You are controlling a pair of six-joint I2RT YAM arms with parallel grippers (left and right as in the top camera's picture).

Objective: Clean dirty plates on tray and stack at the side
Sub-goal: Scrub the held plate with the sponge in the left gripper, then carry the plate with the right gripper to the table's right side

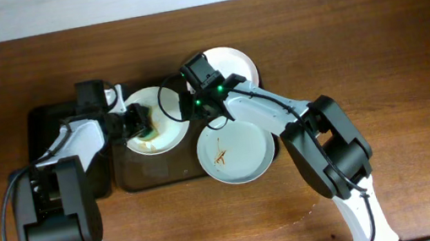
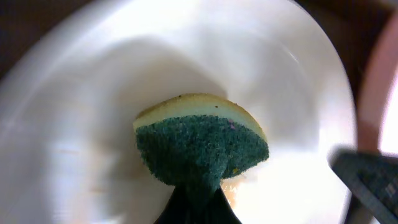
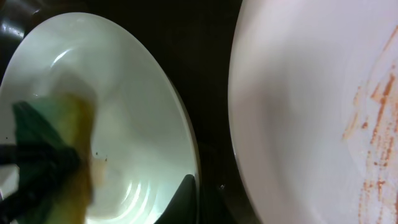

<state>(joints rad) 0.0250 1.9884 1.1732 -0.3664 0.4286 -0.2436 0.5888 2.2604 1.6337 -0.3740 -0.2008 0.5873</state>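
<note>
Three white plates lie on the brown tray [image 1: 150, 174]. My left gripper [image 1: 135, 120] is shut on a green and yellow sponge [image 2: 200, 140] and presses it onto the left plate [image 1: 163, 103], which shows brown smears by the sponge. The left wrist view is filled by this plate [image 2: 93, 93], with my fingers [image 2: 198, 190] pinching the sponge. My right gripper [image 1: 202, 110] is closed on that plate's right rim; one finger [image 3: 185, 190] lies over its edge [image 3: 137, 93]. The front plate [image 1: 237, 151] carries orange-brown streaks [image 3: 373, 106]. The back plate [image 1: 236, 62] lies behind my right gripper.
A smaller black tray [image 1: 45, 137] lies left of the brown one, under my left arm. Brown tabletop [image 1: 391, 43] surrounds both trays. A dark strip of tray [image 3: 214, 62] separates the two plates in the right wrist view.
</note>
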